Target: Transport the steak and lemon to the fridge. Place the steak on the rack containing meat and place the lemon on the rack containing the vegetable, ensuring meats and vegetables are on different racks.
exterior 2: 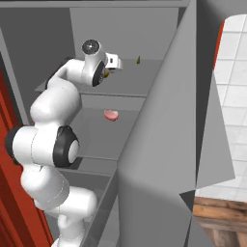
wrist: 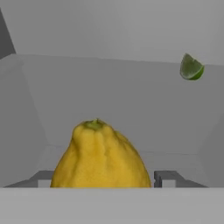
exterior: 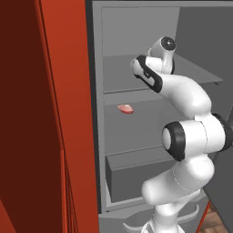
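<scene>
Lemon (wrist: 101, 156) closest, between end effector (wrist: 103, 178) fingers; jaws spread, fingertips clear of lemon. Vegetable (wrist: 191, 68) beyond, top shelf (wrist: 131, 100). Steak (exterior: 125, 108) on middle shelf (exterior: 136, 120).

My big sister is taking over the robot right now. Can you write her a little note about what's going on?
Hand: open, fingers apart on either side of the bright yellow oval lemon, over the fridge's top grey shelf.
Small light-green wedge: further back on that same shelf.
Flat pink-red steak: lying on the middle grey shelf.
Done: steak placed; lemon brought to the vegetable shelf.
Left: whether the lemon already rests on the shelf can't be told; confirm, then pull the arm out.
</scene>
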